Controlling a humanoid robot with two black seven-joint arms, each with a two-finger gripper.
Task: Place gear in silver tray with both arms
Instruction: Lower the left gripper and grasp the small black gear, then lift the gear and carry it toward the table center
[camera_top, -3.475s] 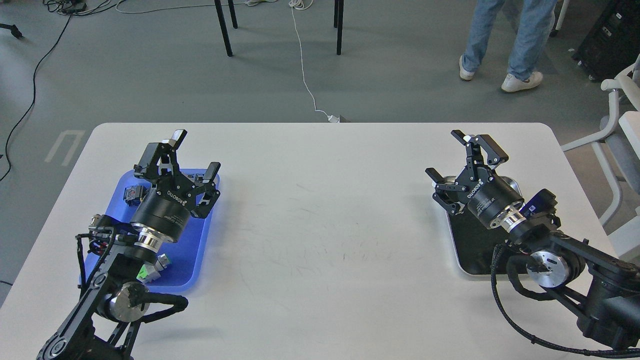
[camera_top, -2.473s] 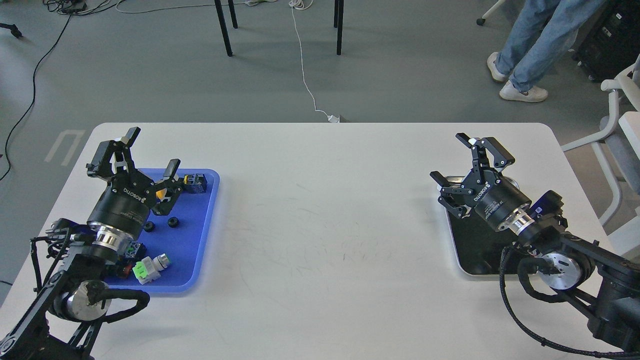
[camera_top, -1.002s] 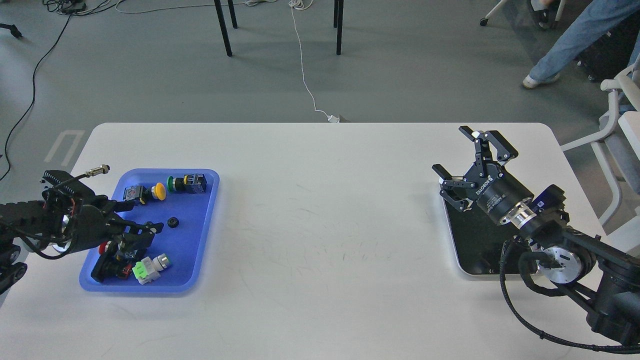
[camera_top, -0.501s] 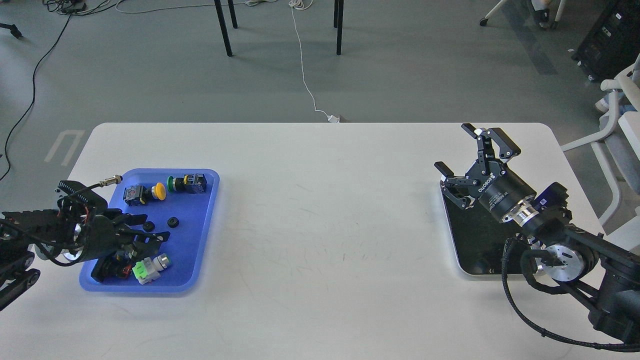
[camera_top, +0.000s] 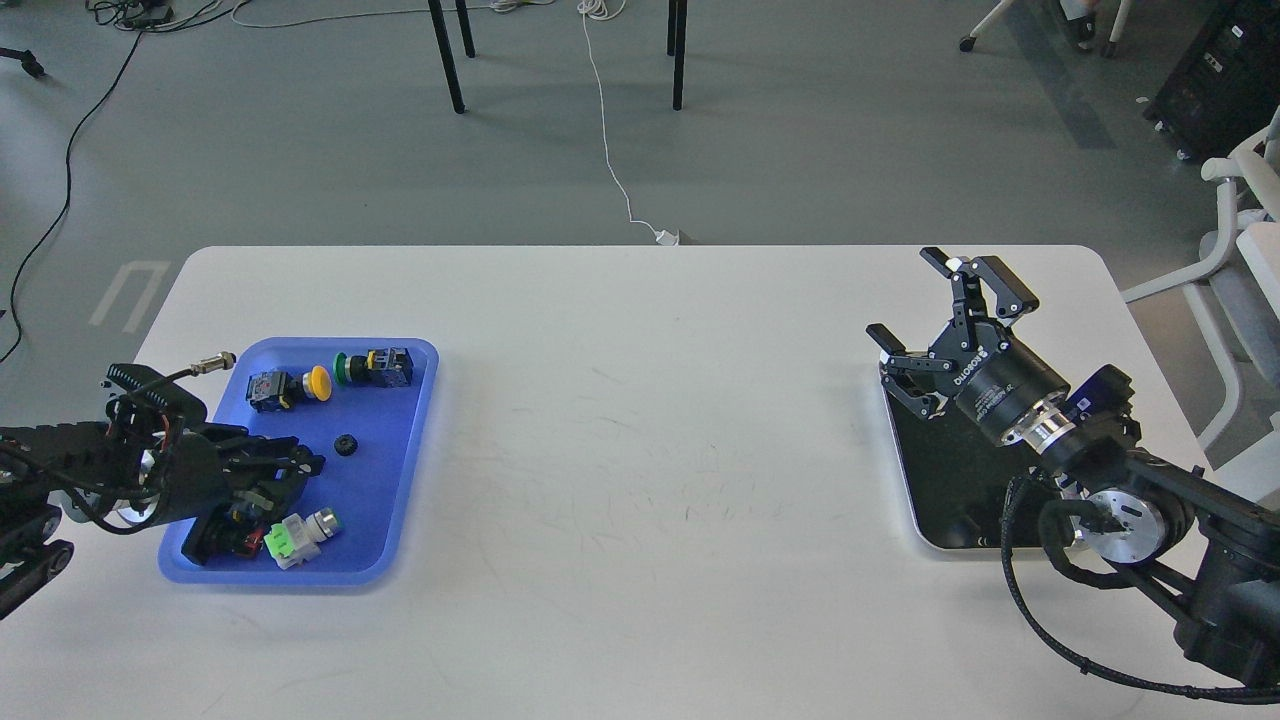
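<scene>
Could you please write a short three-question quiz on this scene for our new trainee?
1. True or false: the right gripper hangs with its fingers spread above the far end of the silver-rimmed black tray.
2. Which tray holds the yellow push button and the small black gear?
A. the silver-rimmed black tray
B. the blue tray
C. neither
3. Fill in: the left gripper is low over the ____ tray, beside the white-and-green switch.

Key:
1. True; nothing shows between its fingers.
2. B
3. blue; whether its fingers are open or shut cannot be told from this view.
</scene>
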